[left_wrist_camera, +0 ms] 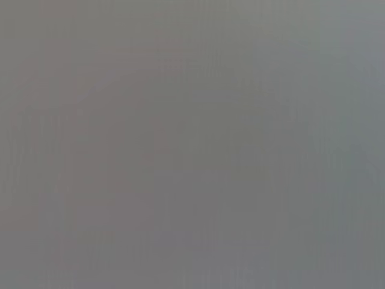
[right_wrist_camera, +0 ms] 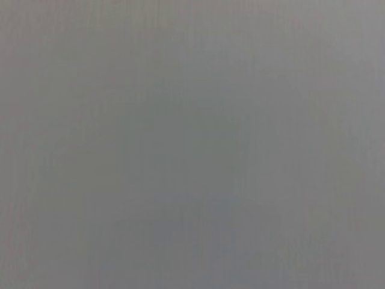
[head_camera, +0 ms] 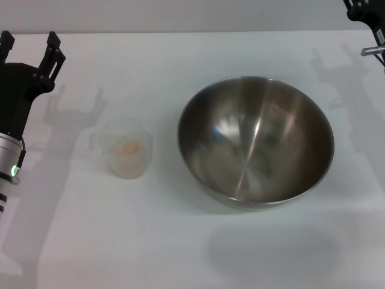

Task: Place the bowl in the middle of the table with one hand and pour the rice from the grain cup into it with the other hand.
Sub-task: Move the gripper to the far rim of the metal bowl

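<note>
A grey wall strip (head_camera: 180, 15) runs along the far edge

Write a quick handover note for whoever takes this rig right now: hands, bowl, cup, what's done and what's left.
Left hand: far left of the table, open, empty, apart from the grain cup.
Right hand: far right corner, mostly out of view, holding nothing visible.
Bowl: upright, right of centre, empty.
Grain cup: upright left of the bowl, rice inside.
Done: nothing grasped or poured.
Left: centre the bowl, then pour the rice.
</note>
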Robot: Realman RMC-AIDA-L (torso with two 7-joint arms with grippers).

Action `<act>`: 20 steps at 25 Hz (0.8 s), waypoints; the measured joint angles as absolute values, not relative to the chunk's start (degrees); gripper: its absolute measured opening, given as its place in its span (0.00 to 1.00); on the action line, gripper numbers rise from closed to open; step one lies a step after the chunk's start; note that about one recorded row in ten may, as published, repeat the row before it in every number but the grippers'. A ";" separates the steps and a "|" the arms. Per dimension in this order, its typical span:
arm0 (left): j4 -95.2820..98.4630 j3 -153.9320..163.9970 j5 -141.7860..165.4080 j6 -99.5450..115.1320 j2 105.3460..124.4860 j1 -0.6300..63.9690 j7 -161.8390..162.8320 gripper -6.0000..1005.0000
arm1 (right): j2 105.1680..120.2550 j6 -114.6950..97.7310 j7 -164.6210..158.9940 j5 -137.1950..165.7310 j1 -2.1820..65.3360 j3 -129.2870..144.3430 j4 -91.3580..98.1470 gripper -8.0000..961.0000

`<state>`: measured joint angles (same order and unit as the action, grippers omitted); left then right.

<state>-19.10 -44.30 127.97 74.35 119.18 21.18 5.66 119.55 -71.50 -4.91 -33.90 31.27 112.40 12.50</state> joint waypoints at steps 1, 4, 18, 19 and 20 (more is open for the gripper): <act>-19.06 -44.29 127.97 74.35 119.18 21.19 5.68 0.84 | 119.54 -71.51 -4.58 -33.76 31.23 112.40 12.52 0.73; -19.03 -44.30 127.96 74.36 119.18 21.24 5.74 0.84 | 119.53 -71.53 -3.98 -33.75 31.14 112.40 12.64 0.73; -18.84 -44.30 127.57 74.36 119.18 21.36 5.70 0.83 | 119.54 -74.87 6.96 -33.61 30.73 112.96 12.94 0.73; -18.80 -44.30 127.57 74.35 119.18 21.36 5.72 0.83 | 119.47 -74.80 6.96 -33.59 30.83 112.98 13.04 0.73; -18.80 -44.30 127.57 74.35 119.18 21.36 5.72 0.83 | 119.38 -74.34 6.88 -33.58 30.99 113.00 13.42 0.73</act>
